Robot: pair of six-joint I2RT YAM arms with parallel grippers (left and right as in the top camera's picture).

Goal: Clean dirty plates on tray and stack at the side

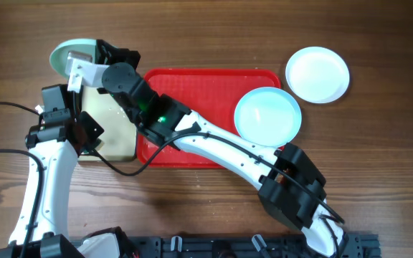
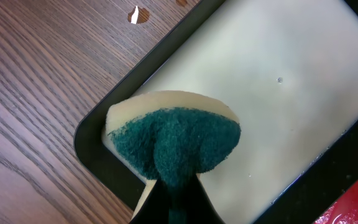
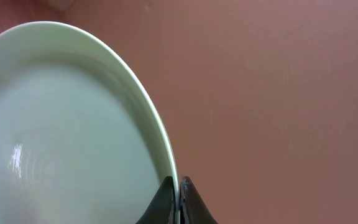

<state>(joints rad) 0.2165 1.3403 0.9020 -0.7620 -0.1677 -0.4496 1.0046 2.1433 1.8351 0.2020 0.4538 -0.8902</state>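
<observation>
We take the wooden counter (image 1: pixel 192 208) first, which carries everything. On it lies the red tray (image 1: pixel 206 93), and just beside the tray's left end sits the smaller black-rimmed cream tray (image 1: pixel 120 143).

Next come the three plates. A pale blue plate (image 1: pixel 267 115) lies on the right end of the red tray. A white plate (image 1: pixel 317 74) rests on the counter beyond the tray's upper right corner, off the tray. The third, a pale green-blue plate (image 1: pixel 67 51), is over the far left of the counter, past the cream tray. We cannot tell whether it touches the wood.

The sponge (image 2: pixel 176 140), yellow with a dark green scouring face, hangs above a corner of the cream tray.

The right claw (image 3: pixel 179 190) is closed, pinching the rim of the pale green-blue plate. The left claw (image 2: pixel 171 193) is closed on the sponge.

We judge the task to be early. One plate is off the tray and in hand near the sponge, but no stack has formed yet. The pictures do not show us whether any plate is clean. The pale blue plate on the tray has yet to be handled, and all three have yet to be stacked.
</observation>
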